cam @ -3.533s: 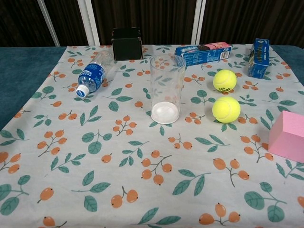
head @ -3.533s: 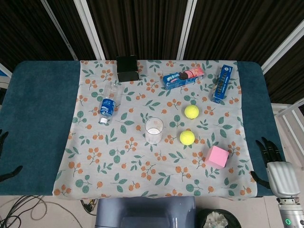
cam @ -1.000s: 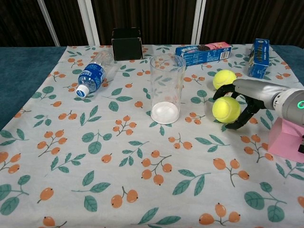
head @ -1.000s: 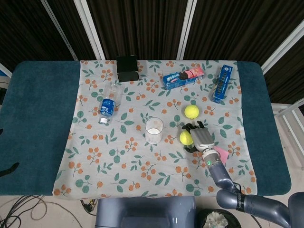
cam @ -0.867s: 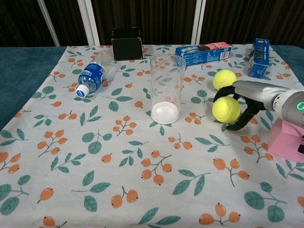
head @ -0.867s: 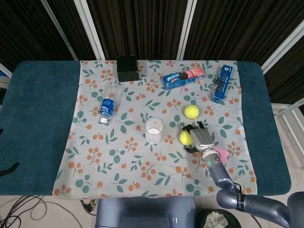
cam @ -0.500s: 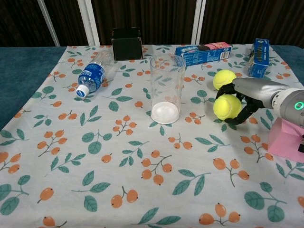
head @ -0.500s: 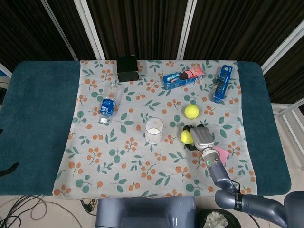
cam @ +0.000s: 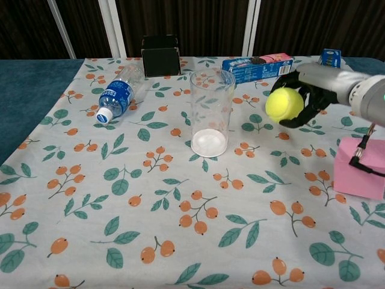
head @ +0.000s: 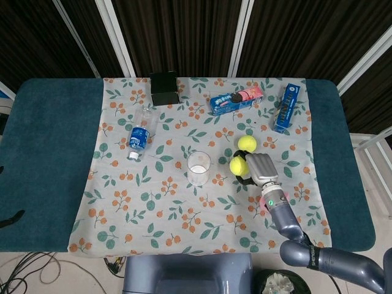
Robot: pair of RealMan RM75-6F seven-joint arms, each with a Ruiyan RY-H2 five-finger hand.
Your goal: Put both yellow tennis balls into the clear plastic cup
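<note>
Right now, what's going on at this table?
The right hand holds one yellow tennis ball lifted off the cloth, to the right of the clear plastic cup, which stands upright with no ball in it. The second tennis ball lies on the cloth just beyond the hand. Neither ball is in the cup yet. The left hand barely appears, at the left edge of the head view.

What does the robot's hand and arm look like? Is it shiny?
The right hand has a smooth silver-grey shell with black fingers. Its grey arm carries a small green light near the wrist, and a thin black cable hangs below it. The left hand barely shows.
</note>
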